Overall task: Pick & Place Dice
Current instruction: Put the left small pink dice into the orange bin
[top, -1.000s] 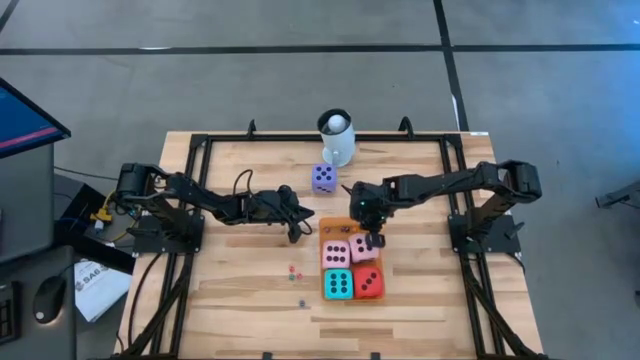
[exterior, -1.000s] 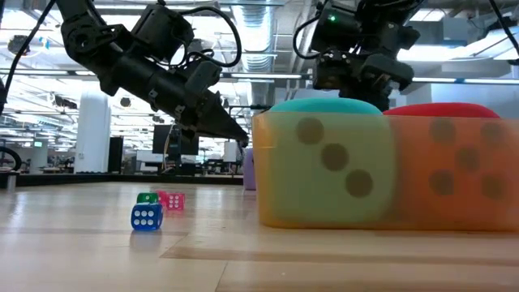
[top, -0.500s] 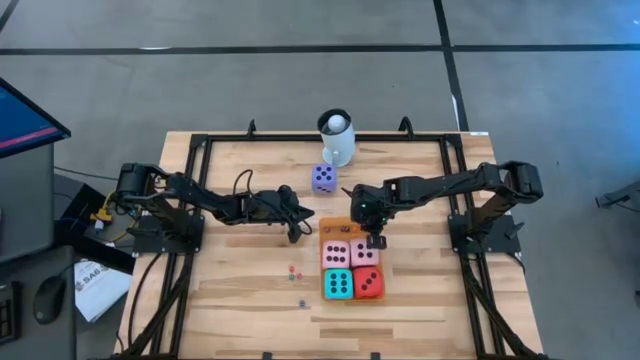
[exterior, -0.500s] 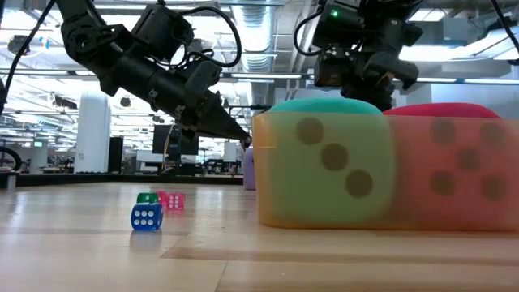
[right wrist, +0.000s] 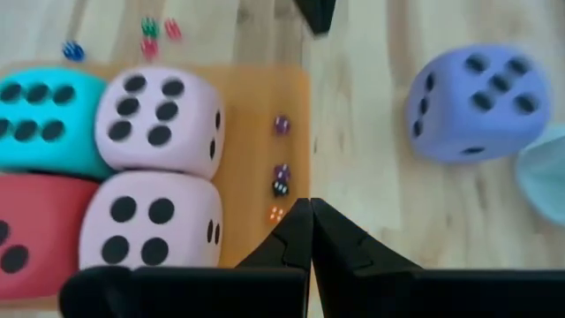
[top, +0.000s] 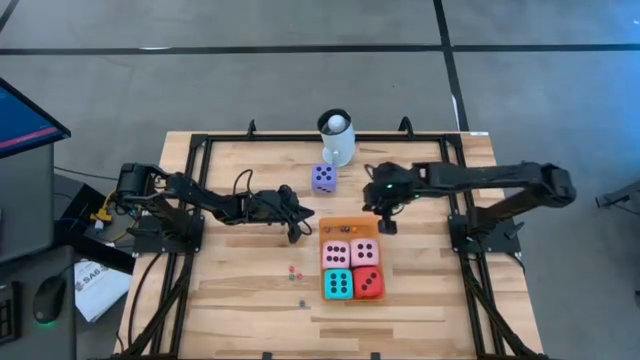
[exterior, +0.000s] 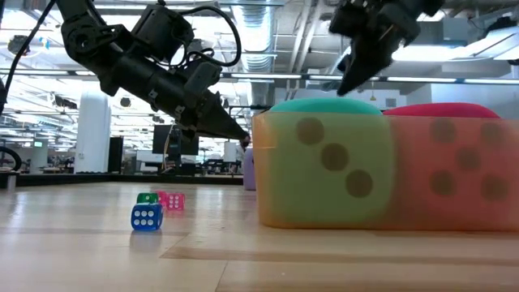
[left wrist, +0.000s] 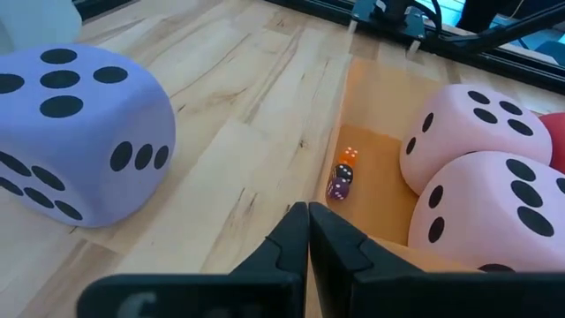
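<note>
2 pink dice point(top: 350, 252), 1 teal point(top: 338, 284), 1 red point(top: 368, 283), 1 purple point(top: 323, 178).

We see a wooden plank desk point(top: 240, 300) on a grey floor point(top: 200, 80) crossed by dark lines; behind it, a large hall with ceiling lights point(exterior: 268, 49) and white pillars point(exterior: 92, 134).

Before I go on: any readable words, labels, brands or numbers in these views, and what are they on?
"SAB...": only these letters read, on the white paper sheet lying left of the table; the rest is too small.
Dark monitor at far left: no text legible.
The dice show only pips, no numerals.
</note>
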Motion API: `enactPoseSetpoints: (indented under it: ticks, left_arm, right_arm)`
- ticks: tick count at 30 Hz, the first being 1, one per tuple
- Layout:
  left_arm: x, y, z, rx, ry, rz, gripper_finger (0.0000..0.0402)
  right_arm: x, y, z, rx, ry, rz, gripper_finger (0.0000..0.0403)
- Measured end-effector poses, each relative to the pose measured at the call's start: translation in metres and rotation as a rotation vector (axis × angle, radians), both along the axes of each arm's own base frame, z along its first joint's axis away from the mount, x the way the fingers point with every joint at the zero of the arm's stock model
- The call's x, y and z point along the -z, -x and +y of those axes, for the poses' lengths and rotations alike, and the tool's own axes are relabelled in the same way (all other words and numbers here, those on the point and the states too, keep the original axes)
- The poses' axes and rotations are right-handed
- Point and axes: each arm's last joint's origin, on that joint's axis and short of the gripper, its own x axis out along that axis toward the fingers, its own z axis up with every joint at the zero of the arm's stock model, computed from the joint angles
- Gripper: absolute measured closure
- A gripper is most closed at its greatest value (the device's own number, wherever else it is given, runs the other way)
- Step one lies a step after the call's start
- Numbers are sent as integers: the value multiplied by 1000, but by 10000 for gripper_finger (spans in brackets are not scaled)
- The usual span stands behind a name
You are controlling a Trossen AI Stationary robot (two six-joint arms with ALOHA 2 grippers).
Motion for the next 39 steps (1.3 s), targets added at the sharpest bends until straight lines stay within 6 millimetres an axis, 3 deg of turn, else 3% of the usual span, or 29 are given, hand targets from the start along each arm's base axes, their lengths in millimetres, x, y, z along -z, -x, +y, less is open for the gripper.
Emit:
enactPoseSetpoints:
  ticks: [4, 12, 19, 39]
  left_arm:
    - [0, 0, 0, 0, 0, 0, 401]
    - [0, 0, 0, 0, -1, 1, 401]
    - [-2, -1, 6, 6, -60, -10, 401]
    - [-21, 6, 69, -163, -258, -144, 401]
  right_arm:
    - [-10, 15, 1, 5, 15, -95, 403]
    - [10, 43, 1, 74, 98, -261, 403]
    - [9, 62, 3, 62, 132, -365, 403]
    - [16, 106, -24, 236, 345, -514, 403]
